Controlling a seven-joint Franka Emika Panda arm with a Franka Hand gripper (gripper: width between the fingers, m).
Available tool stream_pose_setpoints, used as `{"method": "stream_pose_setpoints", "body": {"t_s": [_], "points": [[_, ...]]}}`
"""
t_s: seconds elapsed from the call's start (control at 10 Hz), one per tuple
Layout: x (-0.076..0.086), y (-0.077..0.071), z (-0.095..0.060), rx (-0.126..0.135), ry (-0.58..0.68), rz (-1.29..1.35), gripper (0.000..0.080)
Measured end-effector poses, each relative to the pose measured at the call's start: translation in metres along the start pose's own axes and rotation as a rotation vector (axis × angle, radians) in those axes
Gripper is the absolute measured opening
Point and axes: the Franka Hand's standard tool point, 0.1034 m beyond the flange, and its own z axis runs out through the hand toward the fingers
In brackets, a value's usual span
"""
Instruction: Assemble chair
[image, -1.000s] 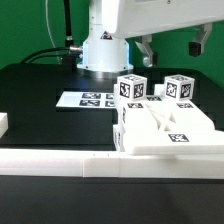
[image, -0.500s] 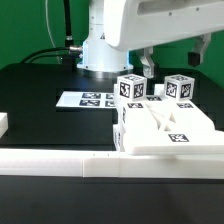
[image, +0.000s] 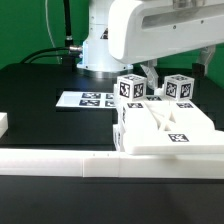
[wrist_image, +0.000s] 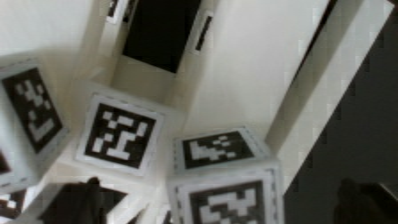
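Right now we have the gripper (image: 150, 70) hanging with its jaws spread wide and nothing between them, just above the chair parts (image: 165, 125) clustered on the exterior view's right of the black table (image: 45, 85), pressed up against the long white border rail (image: 60, 163). Two tagged cubes (image: 132, 88) stand upright at the back of the cluster, and the arm sits right over the right-hand one. We judge the step in hand is a descent onto one of those parts, so we want the fingers squared to its flat faces and dropping straight, because a skewed approach would nudge the neighbouring pieces. From the exterior view we get the whole layout, including the marker board (image: 88, 100) lying flat well apart from the pile, but the arm hides what lies directly beneath it. Down in the wrist view we see a slotted panel (wrist_image: 169, 50) and several tagged faces (wrist_image: 116, 132) close up, though blurred, and no fingertips clearly.
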Motion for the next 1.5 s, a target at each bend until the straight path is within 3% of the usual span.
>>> {"method": "stream_pose_setpoints", "body": {"t_s": [0.3,0.5,0.6,0.7,1.0,1.5], "points": [[-0.0052,-0.0044,0.0114,-0.003,0.002,-0.003,0.0649],[-0.0065,-0.0020,0.0117,-0.003,0.002,-0.009,0.0417],[-0.0066,-0.0018,0.0121,-0.002,0.002,-0.007,0.0417],[-0.0066,-0.0019,0.0121,-0.002,0.002,0.001,0.0282],[-0.0065,-0.0023,0.0122,0.000,0.003,0.050,0.0282],[0.0025,-0.0091,0.0135,-0.012,0.070,0.563,0.0282]]}}
